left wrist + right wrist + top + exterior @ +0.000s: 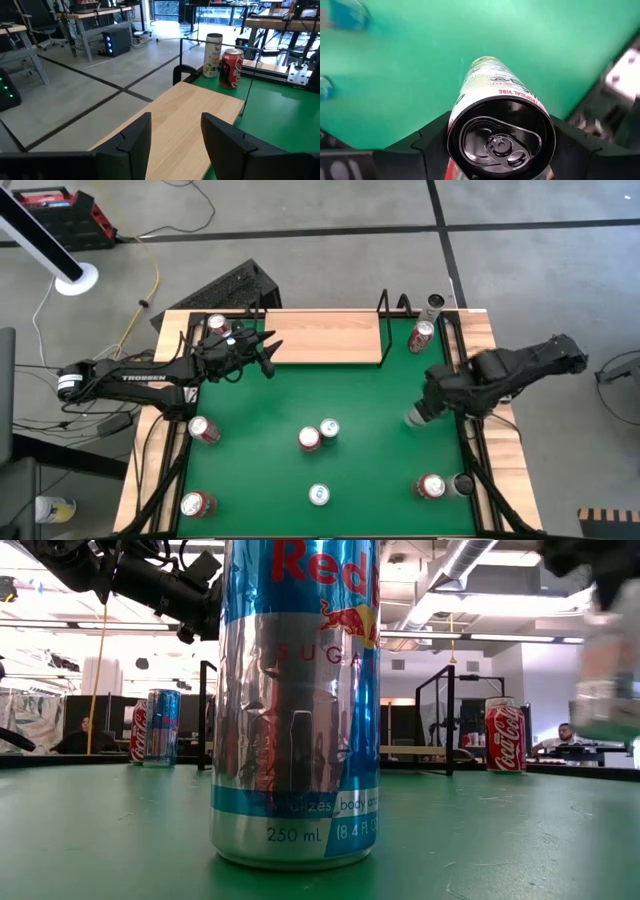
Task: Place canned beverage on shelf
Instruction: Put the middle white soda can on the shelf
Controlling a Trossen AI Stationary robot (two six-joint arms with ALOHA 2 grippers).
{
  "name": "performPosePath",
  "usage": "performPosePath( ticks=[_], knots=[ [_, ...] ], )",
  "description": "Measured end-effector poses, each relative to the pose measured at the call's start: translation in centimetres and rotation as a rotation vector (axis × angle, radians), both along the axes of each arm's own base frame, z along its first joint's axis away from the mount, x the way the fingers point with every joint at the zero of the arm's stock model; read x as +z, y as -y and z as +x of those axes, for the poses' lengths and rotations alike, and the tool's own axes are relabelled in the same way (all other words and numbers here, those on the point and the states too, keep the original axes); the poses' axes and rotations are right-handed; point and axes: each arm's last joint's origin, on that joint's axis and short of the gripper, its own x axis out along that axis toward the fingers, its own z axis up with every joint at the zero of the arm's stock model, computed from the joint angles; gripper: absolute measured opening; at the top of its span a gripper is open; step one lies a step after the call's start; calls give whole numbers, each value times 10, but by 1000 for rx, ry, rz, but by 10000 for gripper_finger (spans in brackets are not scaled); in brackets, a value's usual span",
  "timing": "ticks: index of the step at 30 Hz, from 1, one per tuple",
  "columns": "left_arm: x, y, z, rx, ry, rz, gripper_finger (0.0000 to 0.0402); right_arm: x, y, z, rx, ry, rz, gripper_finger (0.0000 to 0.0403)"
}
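Step in hand looked like the grasp-and-carry phase: the right gripper (497, 145) had its fingers on either side of a slim can (500, 117), gripping it at the top end, lid toward the wrist camera. In the high view this can (417, 416) sat at the table's right side, under the right arm, well apart from the shelf (325, 337). It was lifted clear of the green table (350, 390).

The left gripper (177, 137) hovered over the shelf's left end, fingers parted, nothing between them. A can (219, 326) stood just beside it near the shelf's left end.

Next move, as a judgement: carry the slim can left and toward the far edge, clear the black wire frame at the shelf's right end, set it upright on bare board. A red can (421, 335) and a pale can (433, 305) stood just beyond that end and could be knocked.

The slim can was white-bodied with printed text and red lettering, black lid, tab unopened. The shelf was a flat light-wood board, mostly bare.
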Motion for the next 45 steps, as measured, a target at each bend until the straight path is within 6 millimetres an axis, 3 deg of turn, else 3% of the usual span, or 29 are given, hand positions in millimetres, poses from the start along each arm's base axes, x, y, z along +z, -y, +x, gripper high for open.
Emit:
performPosePath(
  ticks=[8, 13, 21, 32, 45],
  knots=[
    [0, 0, 0, 0, 1, 1, 158, 30, 41, 70, 236, 1, -134, 284],
    [0, 0, 0, 0, 0, 1, 158, 48, 78, 110, 423, 20, -232, 284],
    [0, 0, 0, 0, 4, -3, 158, 44, 146, 158, 741, -3, -395, 284],
    [0, 0, 0, 5, 60, -72, 158, 22, 218, 180, 1064, -125, -455, 284],
    [0, 0, 0, 9, 108, -131, 158, 7, 244, 175, 1088, -250, -383, 287]
  ],
)
